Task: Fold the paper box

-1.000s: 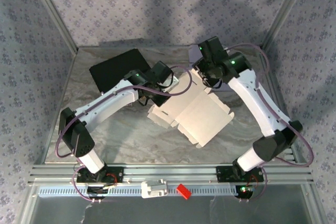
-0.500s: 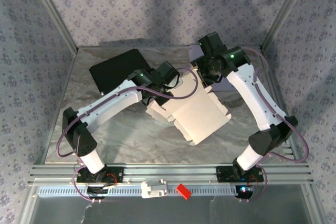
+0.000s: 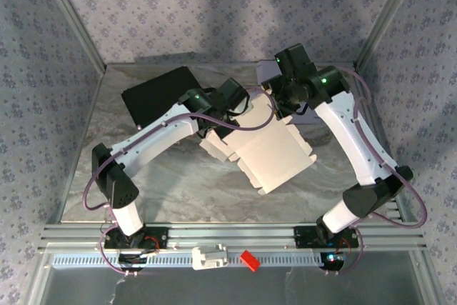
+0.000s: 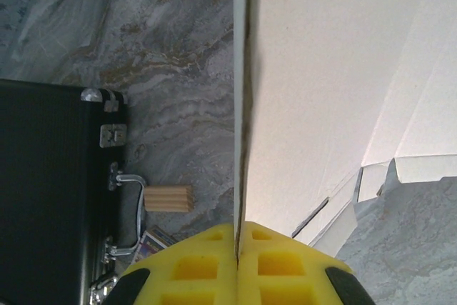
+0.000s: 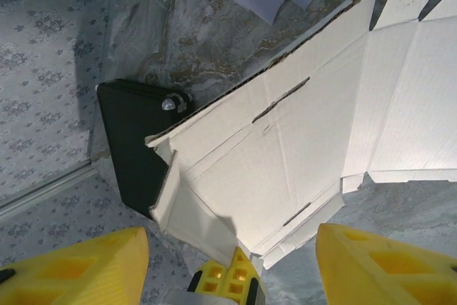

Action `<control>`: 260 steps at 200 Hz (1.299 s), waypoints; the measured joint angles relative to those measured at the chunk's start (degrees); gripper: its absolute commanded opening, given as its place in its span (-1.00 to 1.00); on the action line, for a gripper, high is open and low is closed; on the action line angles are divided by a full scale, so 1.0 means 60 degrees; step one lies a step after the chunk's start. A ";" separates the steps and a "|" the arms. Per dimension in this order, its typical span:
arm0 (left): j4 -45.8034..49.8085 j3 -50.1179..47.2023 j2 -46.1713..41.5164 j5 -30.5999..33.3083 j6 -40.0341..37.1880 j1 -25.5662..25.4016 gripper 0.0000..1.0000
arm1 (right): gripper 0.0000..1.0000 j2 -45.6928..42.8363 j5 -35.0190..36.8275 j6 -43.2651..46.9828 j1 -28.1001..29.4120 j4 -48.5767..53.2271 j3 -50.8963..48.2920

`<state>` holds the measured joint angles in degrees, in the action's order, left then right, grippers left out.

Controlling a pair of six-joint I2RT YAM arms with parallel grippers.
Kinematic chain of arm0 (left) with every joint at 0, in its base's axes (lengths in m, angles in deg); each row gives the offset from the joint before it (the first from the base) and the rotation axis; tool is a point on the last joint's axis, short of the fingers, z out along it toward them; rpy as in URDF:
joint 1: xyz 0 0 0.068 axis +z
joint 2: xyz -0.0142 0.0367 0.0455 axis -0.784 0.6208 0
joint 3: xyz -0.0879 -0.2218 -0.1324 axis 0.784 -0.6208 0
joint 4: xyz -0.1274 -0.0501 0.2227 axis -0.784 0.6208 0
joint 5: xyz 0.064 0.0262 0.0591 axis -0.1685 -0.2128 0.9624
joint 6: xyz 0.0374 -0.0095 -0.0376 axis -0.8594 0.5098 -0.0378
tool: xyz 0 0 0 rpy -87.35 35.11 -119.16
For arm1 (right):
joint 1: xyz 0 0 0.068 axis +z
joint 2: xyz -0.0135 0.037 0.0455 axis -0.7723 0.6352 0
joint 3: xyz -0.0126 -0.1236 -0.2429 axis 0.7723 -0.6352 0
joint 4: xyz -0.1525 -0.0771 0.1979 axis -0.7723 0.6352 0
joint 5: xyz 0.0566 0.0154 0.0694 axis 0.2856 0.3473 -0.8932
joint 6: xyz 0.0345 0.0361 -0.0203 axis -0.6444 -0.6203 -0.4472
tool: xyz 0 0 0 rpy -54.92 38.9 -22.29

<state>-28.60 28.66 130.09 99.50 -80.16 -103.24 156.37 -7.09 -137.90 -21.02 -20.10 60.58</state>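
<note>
The left gripper (image 4: pixel 236 248) is pinching its yellow pads (image 4: pixel 193 269) tight on the thin edge of a raised flap of the paper box (image 4: pixel 328 83). The card is standing on edge between them and running straight away from the wrist. The right gripper (image 5: pixel 232 248) is hanging with its jaws spread wide and nothing between them (the creased white panels are lying below, apart from both fingers).

Seen from above, the box is held up over mid-table, its panels tilted, with its long axis running diagonally from the far left toward the near right. The left arm is holding it at the far-left end, and the right arm is hovering over the far edge just beside it. Beyond the flap, a black case (image 4: pixel 50 176) is lying on the marble table (image 3: pixel 143 183).

As I judge it, the free right arm is the better placed to press the next panel, which is lying below its fingers and toward the near side.
</note>
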 measured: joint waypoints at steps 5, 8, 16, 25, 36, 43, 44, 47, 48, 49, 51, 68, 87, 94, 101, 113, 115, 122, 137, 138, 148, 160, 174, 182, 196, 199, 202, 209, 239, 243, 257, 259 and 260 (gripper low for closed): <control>0.0011 0.0040 0.0004 0.0044 -0.0029 -0.0036 -1.00 | 0.28 0.0036 -0.0044 -0.0029 0.0000 -0.0040 -0.0015; 0.0015 0.0062 0.0011 0.0066 -0.0033 -0.0051 -1.00 | 0.28 0.0058 -0.0051 -0.0047 0.0000 -0.0062 -0.0015; 0.0029 0.0120 0.0022 0.0127 -0.0062 -0.0102 -1.00 | 0.27 0.0135 -0.0106 -0.0080 -0.0011 -0.0127 -0.0015; 0.0029 0.0175 0.0040 0.0215 -0.0102 -0.0160 -1.00 | 0.27 0.0259 -0.0171 -0.0106 -0.0044 -0.0182 0.0007; 0.0036 0.0229 0.0073 0.0306 -0.0171 -0.0219 -1.00 | 0.25 0.0452 -0.0208 -0.0124 -0.0091 -0.0175 0.0149; 0.0044 0.0273 0.0098 0.0379 -0.0215 -0.0262 -1.00 | 0.22 0.0601 -0.0208 -0.0124 -0.0113 -0.0178 0.0291; 0.0051 0.0280 0.0102 0.0390 -0.0226 -0.0270 -1.00 | 0.22 0.0627 -0.0208 -0.0120 -0.0117 -0.0178 0.0313; 0.0058 0.0295 0.0113 0.0419 -0.0244 -0.0284 -1.00 | 0.21 0.0692 -0.0208 -0.0120 -0.0120 -0.0178 0.0379; 0.0062 0.0299 0.0117 0.0426 -0.0248 -0.0288 -1.00 | 0.20 0.0721 -0.0208 -0.0120 -0.0120 -0.0178 0.0412; 0.0066 0.0310 0.0120 0.0455 -0.0259 -0.0291 -1.00 | 0.19 0.0736 -0.0208 -0.0120 -0.0124 -0.0178 0.0426; 0.0073 0.0324 0.0135 0.0481 -0.0284 -0.0306 -1.00 | 0.19 0.0780 -0.0208 -0.0109 -0.0131 -0.0178 0.0470; 0.0117 0.0481 0.0266 0.0725 -0.0404 -0.0419 -1.00 | 0.11 0.1016 -0.0226 -0.0102 -0.0164 -0.0153 0.0681; 0.0178 0.0630 0.0404 0.1002 -0.0546 -0.0535 -1.00 | 0.03 0.1122 -0.0350 -0.0084 -0.0178 0.0047 0.0707; 0.0211 0.0688 0.0448 0.1089 -0.0597 -0.0576 -1.00 | -0.02 0.1166 -0.0401 -0.0084 -0.0182 0.0131 0.0707; 0.0259 0.0754 0.0495 0.1202 -0.0652 -0.0608 -1.00 | -0.08 0.1202 -0.0433 -0.0076 -0.0193 0.0226 0.0707; 0.0284 0.0834 0.0557 0.1406 -0.0747 -0.0678 -1.00 | -0.18 0.1268 -0.0459 -0.0033 -0.0204 0.0368 0.0725; 0.0280 0.0845 0.0565 0.1446 -0.0776 -0.0692 -1.00 | -0.19 0.1275 -0.0459 -0.0055 -0.0211 0.0393 0.0729; 0.0280 0.0849 0.0572 0.1566 -0.0816 -0.0732 -1.00 | -0.24 0.1293 -0.0459 -0.0033 -0.0226 0.0463 0.0732; 0.0277 0.0863 0.0572 0.1818 -0.0925 -0.0801 -1.00 | -0.41 0.1308 -0.0459 0.0004 -0.0302 0.0579 0.0736; 0.0277 0.0867 0.0572 0.1825 -0.0933 -0.0805 -1.00 | -0.42 0.1308 -0.0459 0.0022 -0.0310 0.0579 0.0736; 0.0277 0.0878 0.0572 0.2029 -0.1031 -0.0867 -1.00 | -0.57 0.1308 -0.0463 0.0055 -0.0393 0.0641 0.0739; 0.0222 0.0882 0.0572 0.2277 -0.1137 -0.0951 -1.00 | -0.78 0.1308 -0.0510 0.0102 -0.0492 0.0670 0.0736; 0.0117 0.0871 0.0572 0.2539 -0.1260 -0.1056 -0.84 | -1.00 0.1304 -0.0597 0.0036 -0.0590 0.0663 0.0729; 0.0022 0.0831 0.0568 0.2718 -0.1333 -0.1115 -0.53 | -1.00 0.1279 -0.0692 0.0033 -0.0659 0.0597 0.0685; -0.0280 0.0721 0.0503 0.2903 -0.1377 -0.1155 -0.02 | -1.00 0.1191 -0.0798 0.0018 -0.0805 0.0390 0.0484; -0.0368 0.0699 0.0470 0.2918 -0.1428 -0.1158 0.04 | -1.00 0.1166 -0.0845 0.0004 -0.0845 0.0339 0.0408; -0.0477 0.0641 0.0426 0.2936 -0.1413 -0.1158 0.10 | -1.00 0.1140 -0.0900 -0.0011 -0.0878 0.0299 0.0335; -0.0769 0.0452 0.0262 0.2936 -0.1337 -0.1158 0.23 | -1.00 0.1075 -0.1002 -0.0051 -0.0973 0.0200 0.0138; -0.1716 -0.0827 -0.1009 0.2047 -0.0685 -0.0765 0.36 | -1.00 0.0772 -0.1515 -0.0350 -0.1519 -0.0098 -0.0627; -0.1836 -0.1009 -0.1202 0.1840 -0.0543 -0.0623 0.37 | -1.00 0.0739 -0.1577 -0.0386 -0.1606 -0.0135 -0.0685; -0.2419 -0.1818 -0.2025 0.0987 -0.0153 -0.0076 0.37 | -1.00 0.0623 -0.1807 -0.0517 -0.1902 -0.0273 -0.0845; -0.2506 -0.1949 -0.2149 0.0878 -0.0113 -0.0007 0.37 | -1.00 0.0608 -0.1832 -0.0525 -0.1942 -0.0284 -0.0860; -0.2543 -0.2011 -0.2204 0.0827 -0.0102 0.0022 0.37 | -1.00 0.0605 -0.1851 -0.0535 -0.1960 -0.0288 -0.0867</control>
<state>-43.86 16.59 116.87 104.46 -80.77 -103.11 160.00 -18.20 -141.12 -32.78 -21.82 55.38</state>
